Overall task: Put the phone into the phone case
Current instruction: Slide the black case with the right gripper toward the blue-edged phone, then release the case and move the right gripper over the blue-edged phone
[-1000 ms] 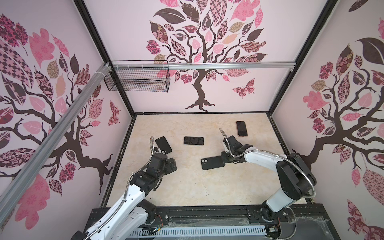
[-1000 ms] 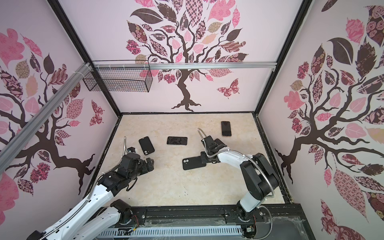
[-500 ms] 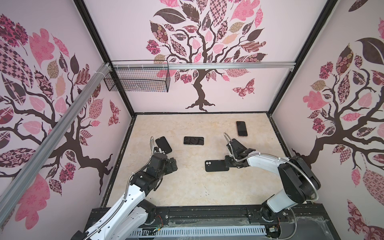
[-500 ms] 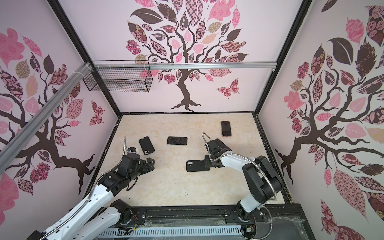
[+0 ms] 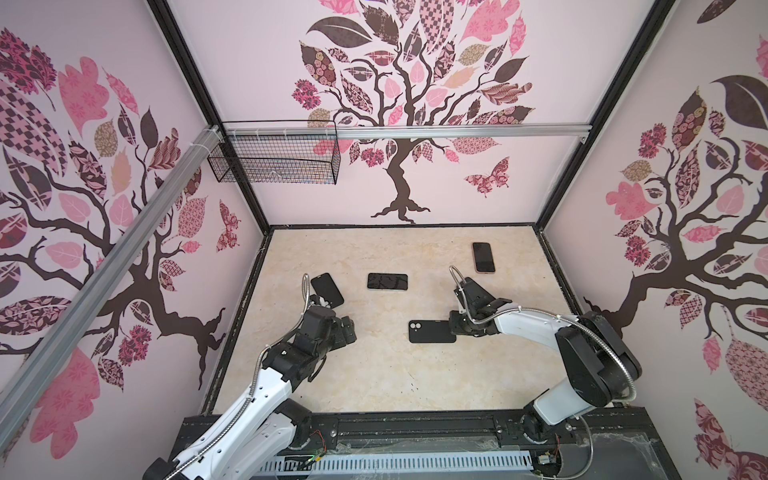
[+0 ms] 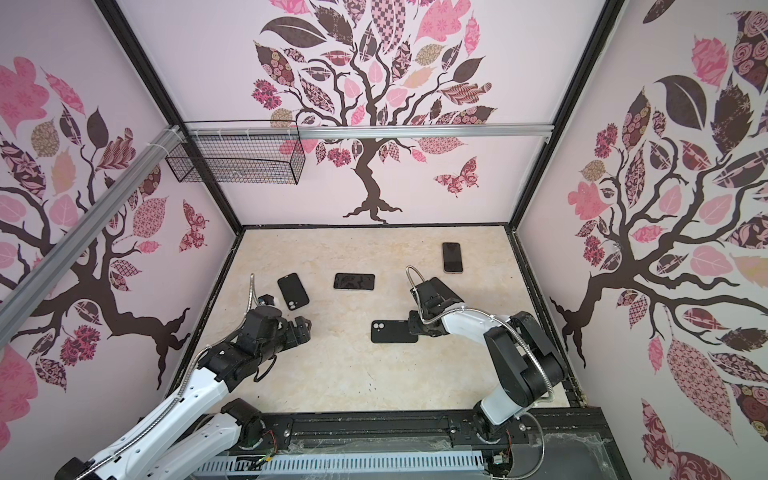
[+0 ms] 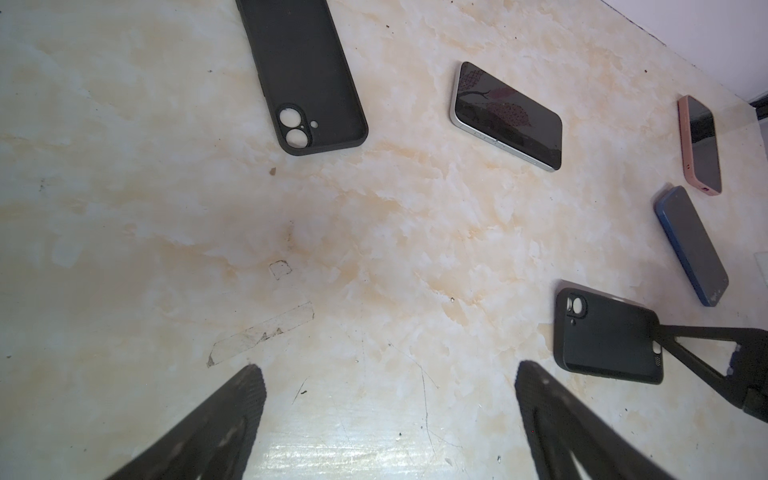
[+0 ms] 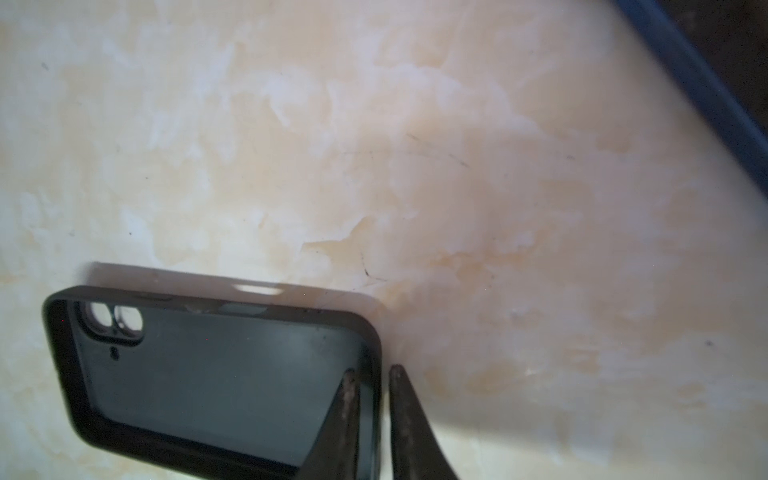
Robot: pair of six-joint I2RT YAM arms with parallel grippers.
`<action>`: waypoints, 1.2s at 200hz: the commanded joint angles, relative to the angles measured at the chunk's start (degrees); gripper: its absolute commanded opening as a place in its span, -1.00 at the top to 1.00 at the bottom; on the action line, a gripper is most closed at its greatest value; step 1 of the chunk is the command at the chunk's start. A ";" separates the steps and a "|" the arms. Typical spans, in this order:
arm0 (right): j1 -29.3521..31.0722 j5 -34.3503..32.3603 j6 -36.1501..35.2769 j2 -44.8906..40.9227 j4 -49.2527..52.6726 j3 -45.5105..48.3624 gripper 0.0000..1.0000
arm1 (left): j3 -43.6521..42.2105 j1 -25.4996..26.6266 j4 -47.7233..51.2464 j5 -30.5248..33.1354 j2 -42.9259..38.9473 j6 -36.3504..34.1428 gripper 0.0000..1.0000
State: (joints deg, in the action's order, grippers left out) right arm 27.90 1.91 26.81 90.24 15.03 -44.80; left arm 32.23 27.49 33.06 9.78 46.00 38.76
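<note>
The black phone case (image 8: 216, 374), a matte shell with rounded corners and twin round camera holes, lies hollow side up on the cream marbled bench (image 8: 457, 166), with one finger tip in it. The right fingers (image 8: 409, 419) stand astride its short end wall, one tip inside and one outside. They are slightly parted, and a sliver of bench shows between the outer tip and the wall. The left fingers (image 7: 224, 415) are spread wide, grasping nothing. The glossy silver-edged phone (image 7: 507, 118) lies flat well beyond their tips. A blue phone (image 7: 692, 245) lies beside the right fingers, clear of the case. A pink case (image 7: 688, 153) holds a phone.
</note>
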 commanded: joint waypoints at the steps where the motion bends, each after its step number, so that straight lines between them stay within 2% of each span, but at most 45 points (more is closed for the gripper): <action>1: -0.53 0.68 -1.36 -1.74 0.46 -0.14 0.51 | -1.21 -0.20 -0.86 -0.20 0.17 -0.06 -0.95; 40: -1.17 -1.68 -7.62 -3.68 4.23 -3.83 0.18 | -0.81 -0.24 -0.84 -0.37 0.75 -0.18 -0.95; 92: -1.88 -10.38 -18.84 -5.51 7.02 -9.14 -0.98 | -0.43 -0.25 -1.22 -2.26 0.48 -1.22 -0.95; 104: -2.53 -13.15 -20.90 -5.42 6.71 -9.73 -0.99 | -0.49 -0.24 -1.29 -2.44 -0.24 -1.44 -0.95; 119: -5.00 -11.57 -22.84 -4.77 5.66 -10.25 -0.99 | -0.61 -0.24 -1.42 -2.45 -1.23 -1.63 -0.95; 156: -9.41 -13.31 -29.24 -0.24 6.68 -15.08 -0.99 | 0.07 -0.26 -0.90 -2.63 -1.72 -2.09 -0.95; 172: -12.24 -10.85 -31.82 1.73 6.88 -16.46 -0.99 | 0.46 -0.25 -0.52 -2.73 -1.87 -2.34 -0.95; 198: -16.92 -2.52 -35.02 5.63 9.15 -19.20 -0.99 | 1.22 -0.24 -0.63 -2.93 -2.15 -2.53 -0.95; 240: -19.46 -1.91 -39.31 14.05 14.86 -25.95 -0.99 | 3.30 -0.26 -0.26 -2.69 -1.79 -3.38 -0.95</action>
State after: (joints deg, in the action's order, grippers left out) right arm 8.88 -2.74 -7.84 100.16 25.10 -67.22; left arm 32.38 27.44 32.67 7.14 44.45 36.84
